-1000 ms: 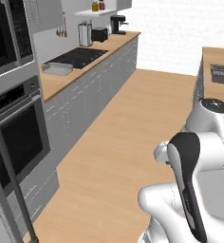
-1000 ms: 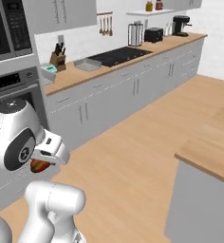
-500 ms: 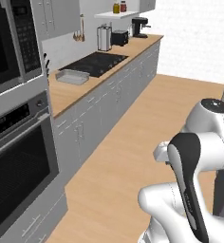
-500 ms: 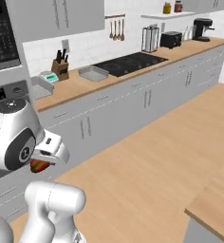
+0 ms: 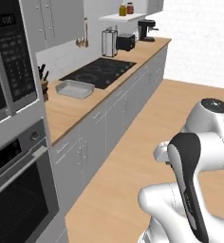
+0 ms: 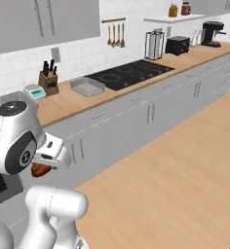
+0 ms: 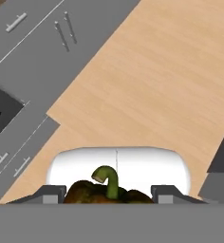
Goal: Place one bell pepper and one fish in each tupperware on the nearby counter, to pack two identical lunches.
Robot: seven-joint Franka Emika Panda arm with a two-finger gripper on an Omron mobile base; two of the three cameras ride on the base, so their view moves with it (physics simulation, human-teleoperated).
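Observation:
My gripper is shut on a dark red-brown bell pepper with a curved green stem, held over the wooden floor. In the right base view the bell pepper shows as a red lump under the hand, low at the left. The counter is a long light-brown top over pale grey drawers, running away along the wall. The fish is out of view.
A shallow grey tupperware lies on the counter beside the black stovetop. A knife block, toaster and coffee machine stand along the wall. A wall oven is close on the left. Wooden floor stretches out on the right.
Both base views have shifted as the base moved: the counter and stovetop now look closer and more central. The pepper stays in the gripper.

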